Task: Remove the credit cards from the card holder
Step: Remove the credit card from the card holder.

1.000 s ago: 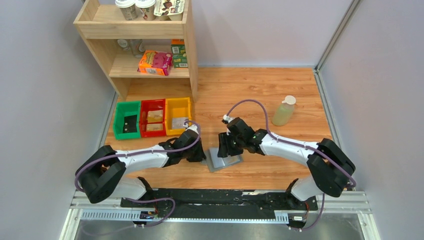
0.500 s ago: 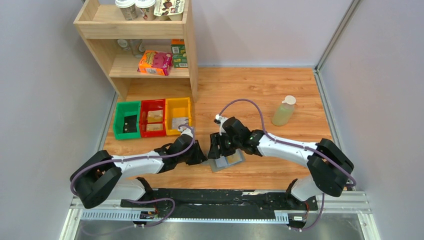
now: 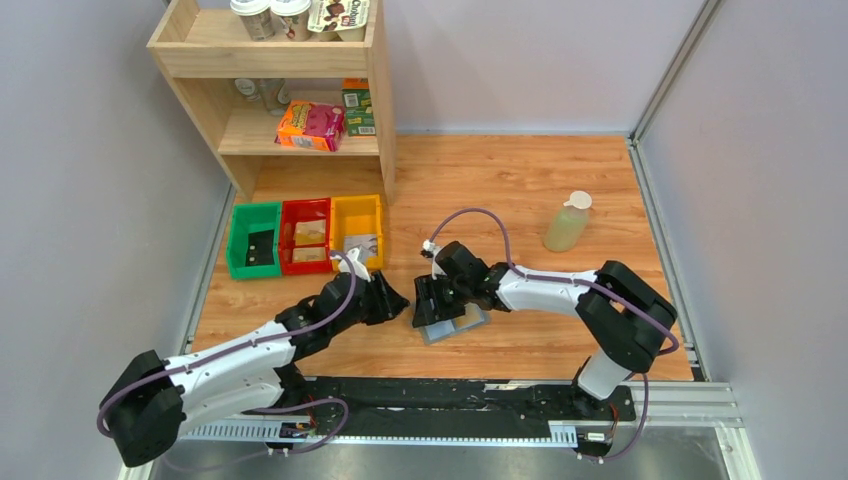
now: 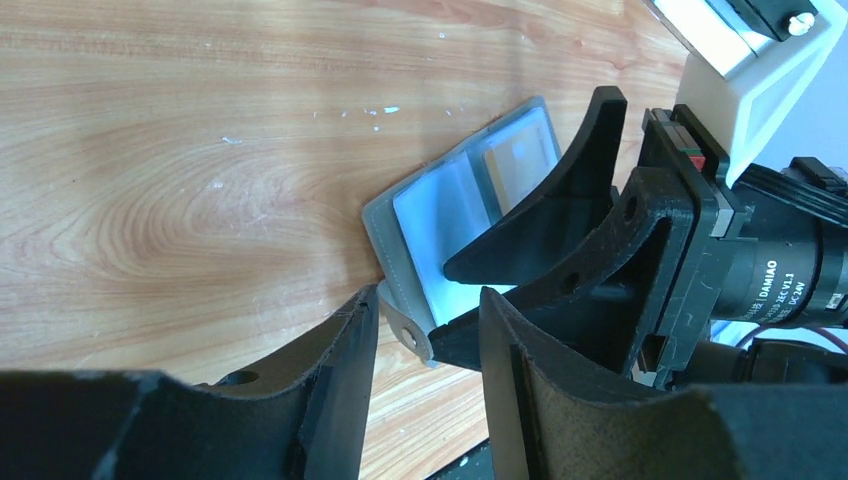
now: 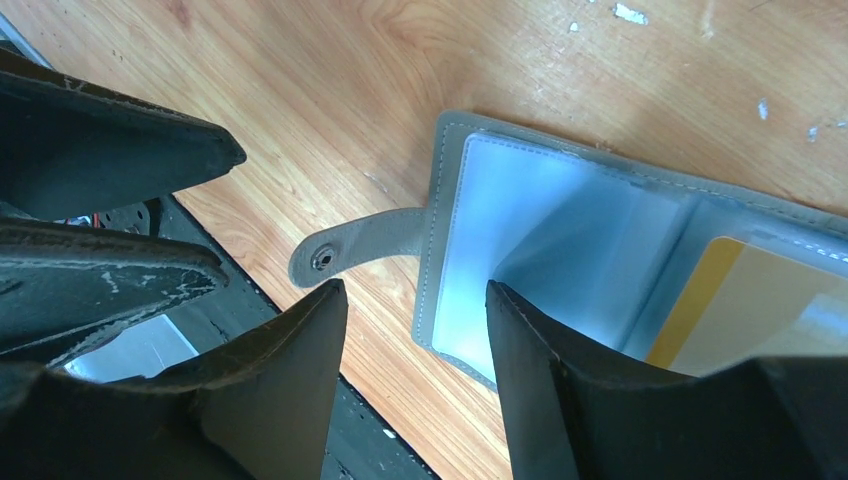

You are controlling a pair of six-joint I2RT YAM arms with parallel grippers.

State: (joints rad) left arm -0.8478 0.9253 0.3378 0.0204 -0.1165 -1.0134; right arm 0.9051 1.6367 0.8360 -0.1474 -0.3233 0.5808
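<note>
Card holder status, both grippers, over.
Left gripper open beside the closing tab. Right gripper open over card holder, lying unfolded. Yellow credit card in its slot. Nothing in the way.

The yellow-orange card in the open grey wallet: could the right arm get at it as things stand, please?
Probably yes: the right hand is open just above the grey wallet, the yellow-orange card shows in its slot right beside it, and nothing stands between.
</note>
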